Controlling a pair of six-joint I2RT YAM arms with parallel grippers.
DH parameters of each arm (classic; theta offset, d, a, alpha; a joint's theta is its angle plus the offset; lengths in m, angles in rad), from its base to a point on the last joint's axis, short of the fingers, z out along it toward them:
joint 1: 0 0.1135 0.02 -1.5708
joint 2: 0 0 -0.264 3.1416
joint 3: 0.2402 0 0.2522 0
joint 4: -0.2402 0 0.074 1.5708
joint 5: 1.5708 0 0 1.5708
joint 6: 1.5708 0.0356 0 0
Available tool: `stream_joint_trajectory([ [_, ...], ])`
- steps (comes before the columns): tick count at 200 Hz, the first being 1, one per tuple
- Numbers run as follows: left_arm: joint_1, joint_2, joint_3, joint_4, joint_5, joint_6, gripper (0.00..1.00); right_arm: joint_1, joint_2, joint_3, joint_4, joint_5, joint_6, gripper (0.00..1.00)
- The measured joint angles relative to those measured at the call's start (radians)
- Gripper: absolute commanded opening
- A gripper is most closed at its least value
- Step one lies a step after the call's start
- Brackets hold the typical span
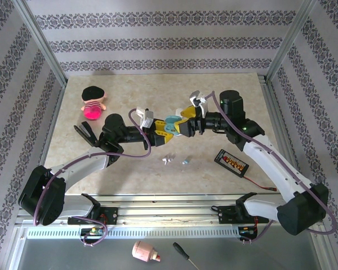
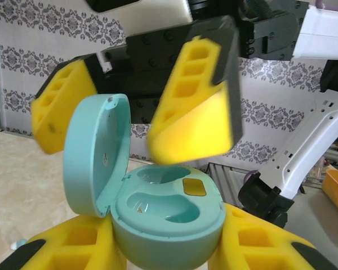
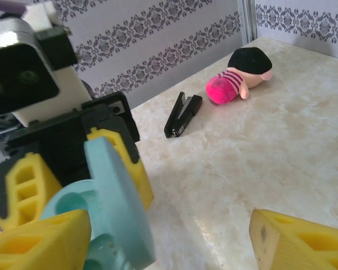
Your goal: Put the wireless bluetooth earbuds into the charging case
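One open teal case point(image 2: 163, 216), two loose earbuds point(image 1: 168, 160) point(image 1: 186, 161) on table point(image 1: 129, 90)

Teal charging case point(image 2: 169, 219), lid open, held aloft, two tiny pale earbuds point(image 1: 168, 160) on table point(image 1: 242, 101) below

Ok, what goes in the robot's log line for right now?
left hand: holds open teal case | right hand: open around lid | earbuds: on table

The charging case point(image 1: 172, 120) is held above the table in the left gripper point(image 1: 167, 131), with the right gripper point(image 1: 183, 120) just right of it, two earbuds point(image 1: 168, 160) lying nearer the bases, a plush doll point(image 1: 93, 103) and stapler point(image 1: 84, 133) to the left, and a battery pack point(image 1: 232, 161) to the right.
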Motion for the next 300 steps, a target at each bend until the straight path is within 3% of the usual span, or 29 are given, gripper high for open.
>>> stream_joint_trajectory([
  [33,0.013,0.000,-0.021,0.024,-0.013,0.005,0.24,-0.016,-0.097,-0.047,0.047,-0.012,0.025,0.98],
  [67,0.026,0.000,-0.043,0.061,-0.014,0.015,0.23,-0.017,-0.155,-0.087,0.071,-0.011,0.044,0.98],
  [100,0.026,0.000,-0.045,0.072,-0.008,0.026,0.23,-0.017,-0.150,-0.127,0.075,-0.011,0.060,0.72],
  [233,0.027,0.000,-0.045,0.082,0.101,-0.009,0.23,0.031,0.003,-0.085,0.129,-0.108,0.037,0.23],
  [300,0.032,0.008,-0.045,0.115,0.115,-0.027,0.24,0.036,0.035,-0.063,0.136,-0.136,0.101,0.22],
])
